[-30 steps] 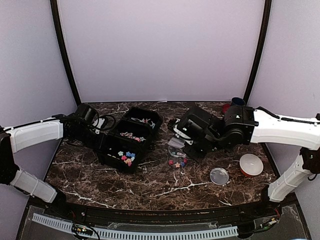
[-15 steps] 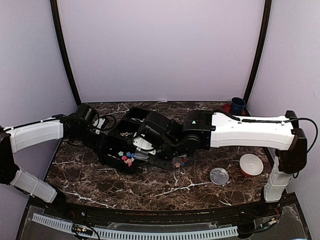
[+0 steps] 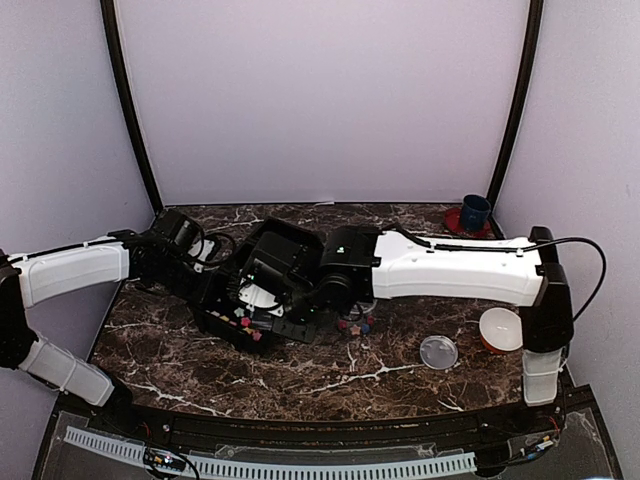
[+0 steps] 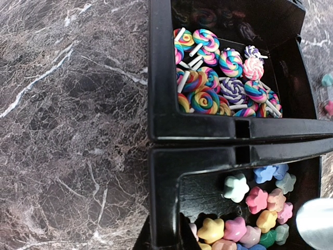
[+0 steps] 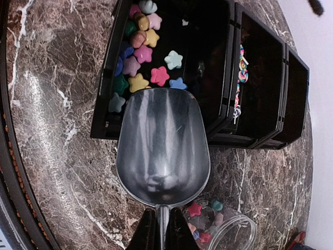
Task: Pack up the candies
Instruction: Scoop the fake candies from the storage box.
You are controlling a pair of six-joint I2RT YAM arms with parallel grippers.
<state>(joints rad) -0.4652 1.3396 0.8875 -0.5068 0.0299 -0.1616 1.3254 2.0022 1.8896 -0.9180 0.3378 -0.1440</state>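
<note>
The candies are pastel stars (image 5: 140,52) in the black tray's (image 5: 106,127) near compartment and swirled lollipops (image 4: 218,78) in the one beside it. More stars (image 4: 255,213) show in the left wrist view. My right gripper (image 5: 163,232) is shut on the handle of an empty metal scoop (image 5: 162,146), whose mouth hangs over the star compartment's edge. My left gripper (image 4: 163,237) is shut on the tray's outer wall (image 4: 164,172). From above, the right arm (image 3: 440,268) reaches across to the tray (image 3: 283,238), hiding most of it.
A clear jar (image 5: 229,232) with a few stars in it lies right of the tray, close behind the scoop. Its lid (image 3: 438,352) lies on the marble, a white bowl (image 3: 502,330) to its right. A blue cup (image 3: 474,211) stands at the back right.
My right arm has swung left from the jar to the tray, carrying the scoop over the star compartment. The left arm has not moved.
</note>
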